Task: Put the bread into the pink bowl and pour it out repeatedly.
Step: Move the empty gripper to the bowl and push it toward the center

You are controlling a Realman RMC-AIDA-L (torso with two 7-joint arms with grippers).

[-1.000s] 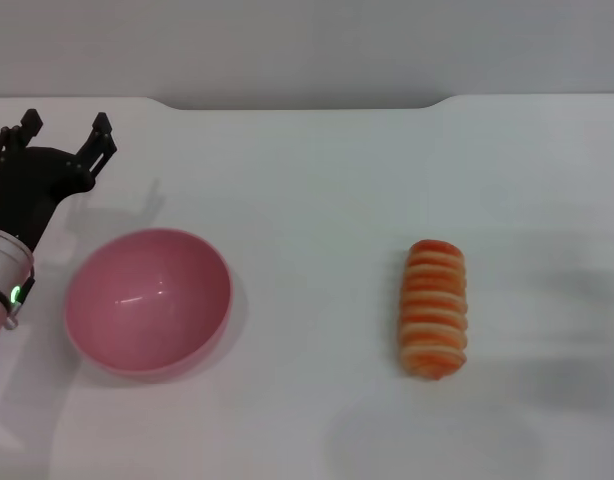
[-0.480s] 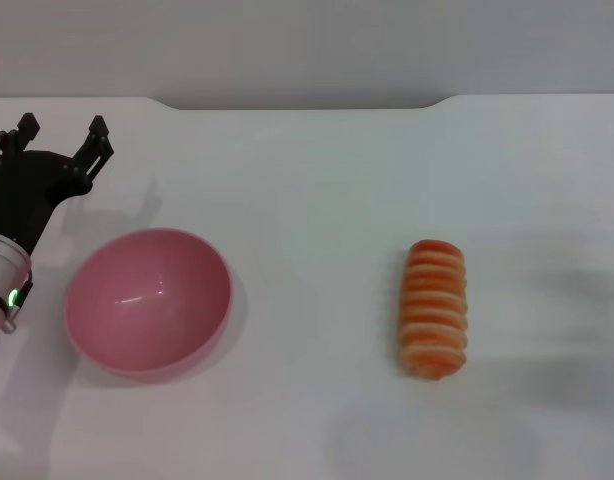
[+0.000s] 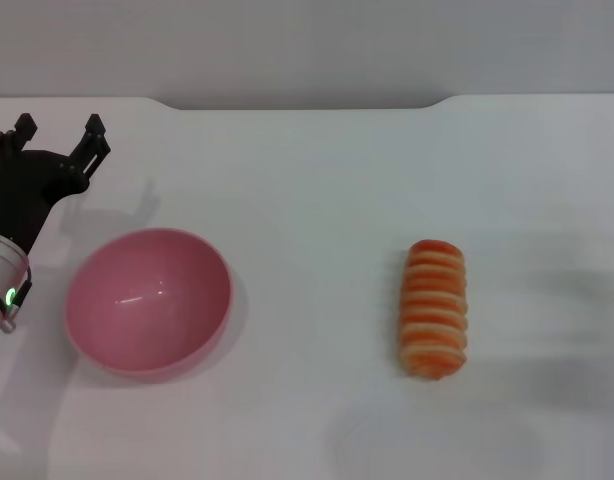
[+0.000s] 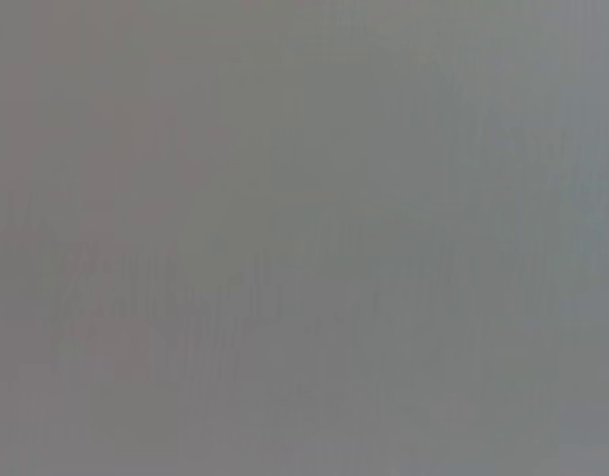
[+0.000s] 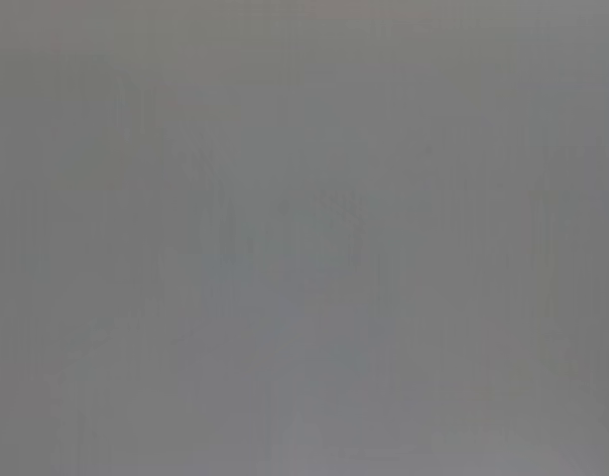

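Left gripper (image 3: 57,127) drifted slightly left, jaws wide open, empty, beyond pink bowl (image 3: 148,300); bread (image 3: 434,308) unmoved.

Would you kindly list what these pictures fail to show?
- Right tool: outside the head view; right wrist view is blank grey.
- Left wrist view: blank grey, nothing visible.
- Left arm behind the left tool: cut by the head view's edge.
- Underside of the bread and pink bowl: hidden by themselves.
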